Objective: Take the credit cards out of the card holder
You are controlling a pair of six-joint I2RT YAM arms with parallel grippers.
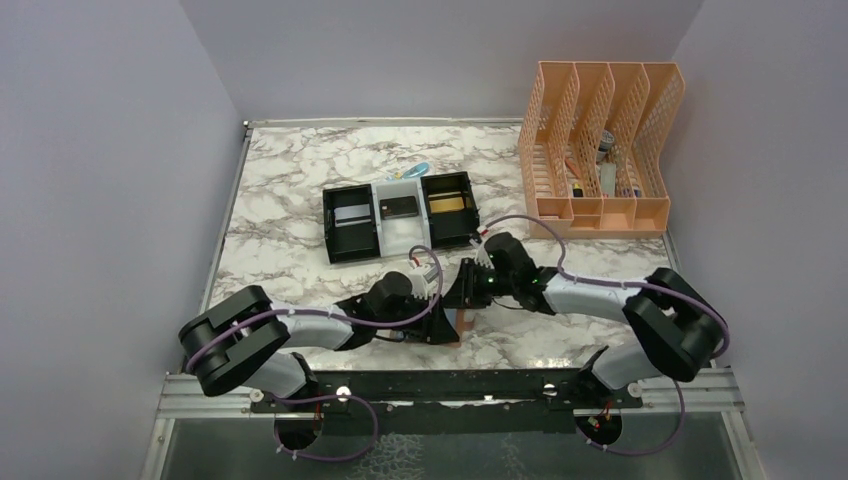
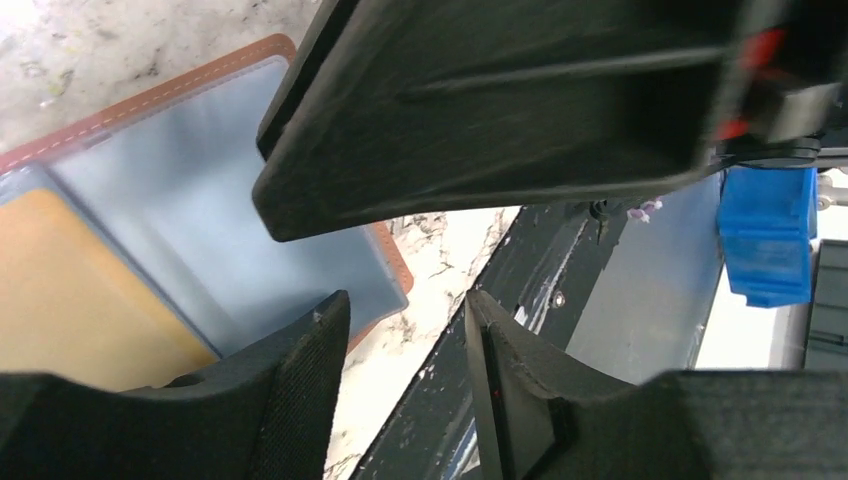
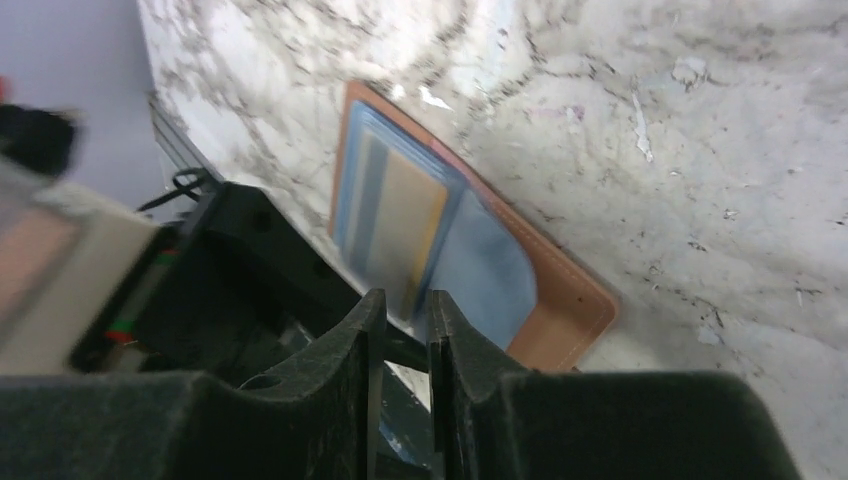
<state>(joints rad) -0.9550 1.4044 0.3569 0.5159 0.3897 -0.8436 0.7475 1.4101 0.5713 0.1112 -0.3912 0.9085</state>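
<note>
The card holder lies open on the marble, tan leather outside with pale blue pockets. A gold-orange credit card sits in one pocket. Only a tan corner of the holder shows from above, under both grippers. My left gripper is open, its left finger over the holder's edge and bare table in the gap. The right gripper hangs over the pockets' near edge, its jaws a narrow slit apart with nothing seen between. Three more credit cards, gold, dark and greyish, lie in the tray.
The black-and-white three-compartment tray stands just behind the grippers. An orange file rack with small items fills the back right corner. A small blue thing lies behind the tray. The right arm's body hangs close above my left fingers.
</note>
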